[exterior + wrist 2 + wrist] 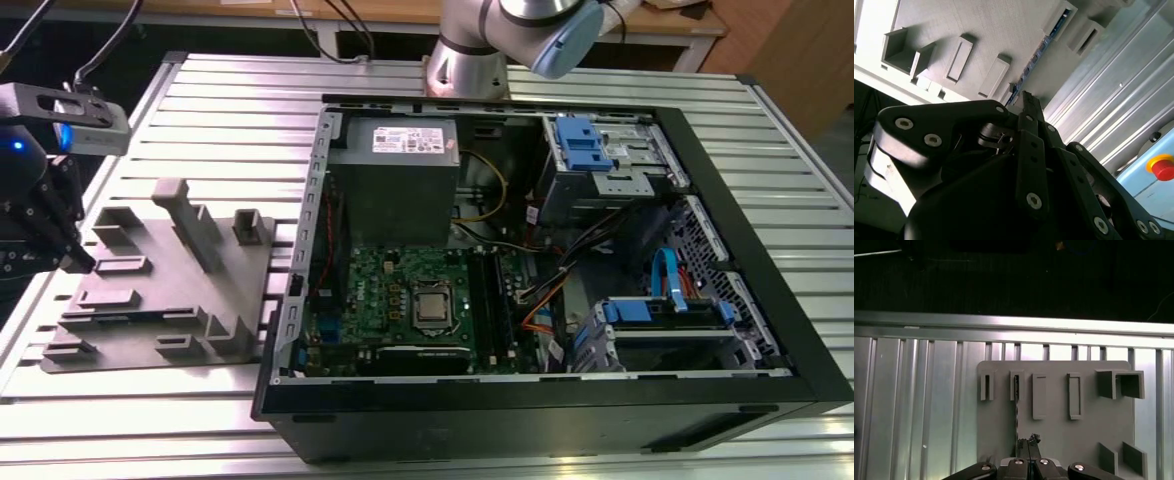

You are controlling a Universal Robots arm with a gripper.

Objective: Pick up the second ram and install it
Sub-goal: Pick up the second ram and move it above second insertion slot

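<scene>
Gripper [1027, 444] by grey holder [1064, 440], fingers [1023, 450] pressed shut.
Memory stick [1016, 400] stands edge-up in its slot, just beyond the fingertips.

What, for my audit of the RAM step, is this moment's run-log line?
second ram: on edge in holder block slot, not installed | gripper: by its near end
</scene>
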